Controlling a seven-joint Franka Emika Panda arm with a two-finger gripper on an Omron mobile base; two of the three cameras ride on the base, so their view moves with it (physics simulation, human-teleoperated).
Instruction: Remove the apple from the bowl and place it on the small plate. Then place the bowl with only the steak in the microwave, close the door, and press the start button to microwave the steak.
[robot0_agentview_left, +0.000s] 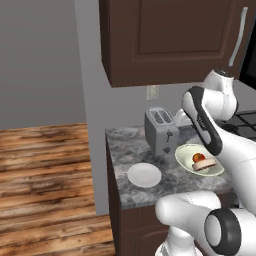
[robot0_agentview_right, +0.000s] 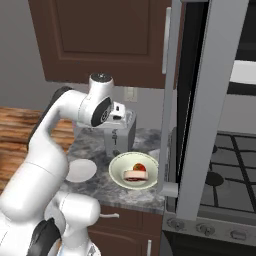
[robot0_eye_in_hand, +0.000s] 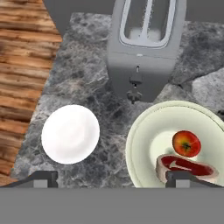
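Apple (robot0_eye_in_hand: 187, 143): in pale bowl (robot0_eye_in_hand: 144, 144), at 12 o'clock of steak (robot0_eye_in_hand: 187, 167), touching it. Gripper (robot0_eye_in_hand: 113, 178): fingers spread wide, high above the counter. Centre over the fruit before descending; small plate (robot0_eye_in_hand: 70, 134) waits at 9 o'clock.

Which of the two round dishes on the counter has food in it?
The pale green bowl, right of the toaster's front, holds the apple and steak. The small white plate to its left is flat and bare.
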